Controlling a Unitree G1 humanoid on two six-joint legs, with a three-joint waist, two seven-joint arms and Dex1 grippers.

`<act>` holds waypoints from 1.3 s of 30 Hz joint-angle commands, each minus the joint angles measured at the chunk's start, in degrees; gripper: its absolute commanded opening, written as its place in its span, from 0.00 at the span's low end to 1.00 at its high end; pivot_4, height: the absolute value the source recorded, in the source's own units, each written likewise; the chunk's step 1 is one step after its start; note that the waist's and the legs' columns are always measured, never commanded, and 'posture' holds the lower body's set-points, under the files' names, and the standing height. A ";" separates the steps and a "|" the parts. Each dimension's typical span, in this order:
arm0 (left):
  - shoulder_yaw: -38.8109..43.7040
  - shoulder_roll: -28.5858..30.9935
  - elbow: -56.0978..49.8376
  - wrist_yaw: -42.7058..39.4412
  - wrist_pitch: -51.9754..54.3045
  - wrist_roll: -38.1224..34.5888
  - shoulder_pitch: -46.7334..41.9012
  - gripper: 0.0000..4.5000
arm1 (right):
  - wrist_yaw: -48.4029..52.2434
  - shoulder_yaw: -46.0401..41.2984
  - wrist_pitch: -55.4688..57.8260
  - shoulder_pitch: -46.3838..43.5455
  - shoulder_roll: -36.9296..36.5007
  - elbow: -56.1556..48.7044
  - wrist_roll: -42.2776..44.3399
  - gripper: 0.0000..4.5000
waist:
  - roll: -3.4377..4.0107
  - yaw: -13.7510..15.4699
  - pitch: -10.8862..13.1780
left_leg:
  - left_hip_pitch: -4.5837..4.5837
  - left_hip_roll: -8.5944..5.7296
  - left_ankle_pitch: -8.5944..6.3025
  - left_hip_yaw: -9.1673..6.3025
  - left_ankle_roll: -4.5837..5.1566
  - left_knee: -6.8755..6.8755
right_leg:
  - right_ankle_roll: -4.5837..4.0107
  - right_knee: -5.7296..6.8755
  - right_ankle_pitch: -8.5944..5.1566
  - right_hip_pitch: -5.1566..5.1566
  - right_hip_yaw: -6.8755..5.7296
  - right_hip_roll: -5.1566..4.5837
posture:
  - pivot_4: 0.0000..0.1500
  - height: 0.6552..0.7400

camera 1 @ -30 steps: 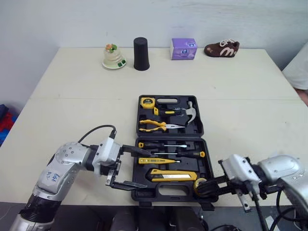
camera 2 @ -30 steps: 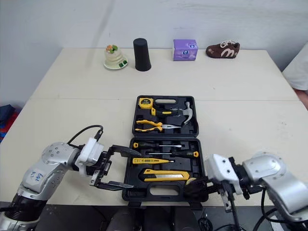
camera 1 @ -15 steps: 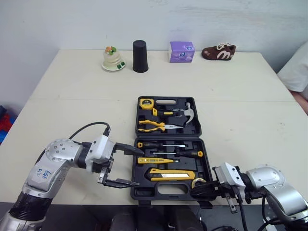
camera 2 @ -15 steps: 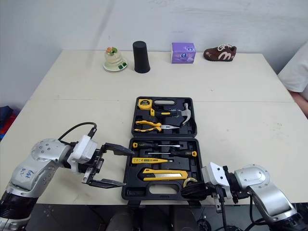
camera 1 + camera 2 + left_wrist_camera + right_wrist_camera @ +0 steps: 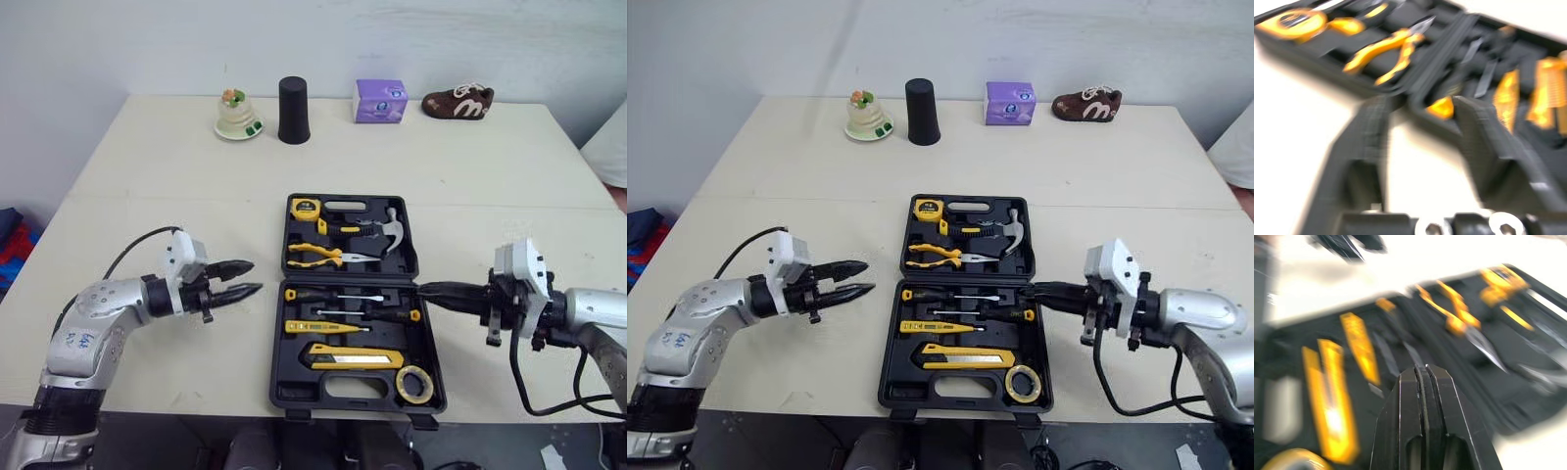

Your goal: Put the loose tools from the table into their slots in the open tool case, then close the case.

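Observation:
The black tool case (image 5: 277, 387) lies open mid-table. Its far half holds a yellow tape measure (image 5: 304, 208), pliers (image 5: 314, 256) and a hammer (image 5: 393, 231). In the near half lie screwdrivers (image 5: 345, 294), a yellow tester (image 5: 319, 327), a yellow utility knife (image 5: 353, 355) and a tape roll (image 5: 416, 383) in the front right corner. My left gripper (image 5: 255, 275) hovers just left of the case, fingers a little apart with nothing between them. My right gripper (image 5: 423, 290) is shut and empty, its tip at the case's right edge by the hinge.
Along the table's far edge stand a white-and-green ornament (image 5: 237, 116), a black cup (image 5: 293, 111), a purple box (image 5: 379, 101) and a brown shoe (image 5: 458, 102). A person's white sleeve (image 5: 612, 147) shows at the right. Bare tabletop flanks the case.
My left gripper drew back left from the case's front corner and narrowed from wide open. The right gripper moved from the case's front right corner to its right edge.

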 commanded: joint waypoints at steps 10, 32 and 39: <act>-10.86 -5.68 7.63 4.15 1.11 11.13 -8.15 0.01 | -2.04 11.07 -13.08 -11.82 6.25 21.55 -17.41 0.00 | -0.02 -0.78 0.05 | -0.16 0.01 0.28 0.36 -0.43 0.08 | 0.14 0.17 0.05 -0.35 -0.09 0.24 | 1.00 1.00; -7.64 -9.97 11.56 7.13 0.08 14.17 -11.27 0.20 | 1.31 12.70 -8.02 -19.90 8.14 28.00 -19.83 0.21 | -0.01 -0.57 0.07 | -0.15 -0.03 0.45 0.25 -0.36 0.22 | 0.23 0.50 0.11 -0.34 -0.01 -0.01 | 1.00 1.00; 1.30 -2.59 4.41 8.15 20.41 6.06 -13.50 0.88 | -3.58 6.59 26.67 -25.12 1.11 18.86 -12.17 0.93 | 0.03 -0.79 0.11 | -0.20 0.07 0.44 0.21 -0.38 0.19 | 0.18 0.51 0.08 -0.42 0.12 -0.02 | 1.00 1.00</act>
